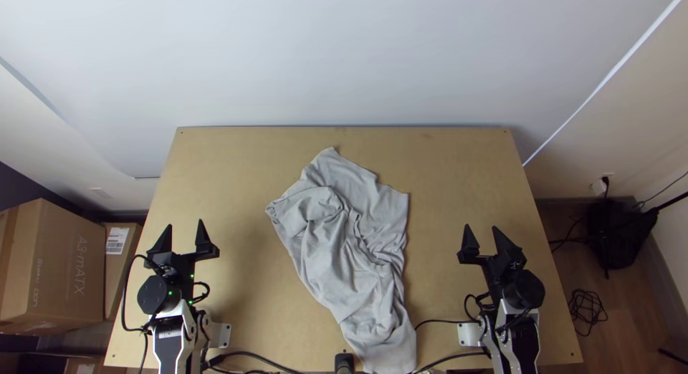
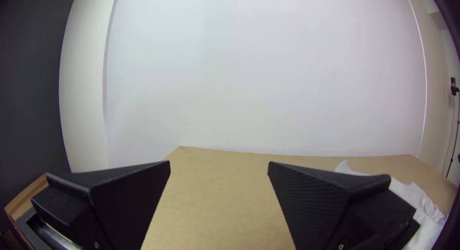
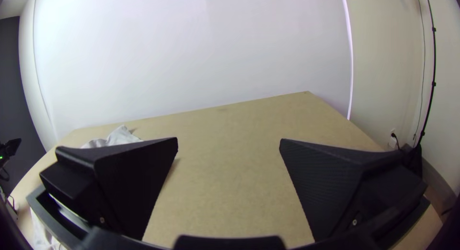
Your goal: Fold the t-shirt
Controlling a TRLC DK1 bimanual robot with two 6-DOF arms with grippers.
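the light grey t-shirt (image 1: 322,266) lies in the middle of the top view on the wooden table (image 1: 236,159), bunched and creased (more a rumpled heap than anything folded). it runs from a pointed corner a little above the centre of the frame down to the bottom edge, right of the middle. its upper right part lies flatter, with a few soft wrinkles, while the left and middle parts are gathered into thick ridges. another corner sticks out toward the left side of the frame.

the left gripper (image 1: 185,223) is at the lower left of the top view, above the table and well apart from the shirt. its two black fingers stand wide apart, with nothing between them. the right gripper (image 1: 481,227) is at the lower right, also over the table and away from the cloth, its fingers spread too (and just as free of cloth).

at the left edge of the top view is a large cardboard box (image 1: 64,266). at the right edge, a black bag (image 1: 620,234) rests on the floor, with a tangle of black cable (image 1: 588,312) lying below it in the frame.
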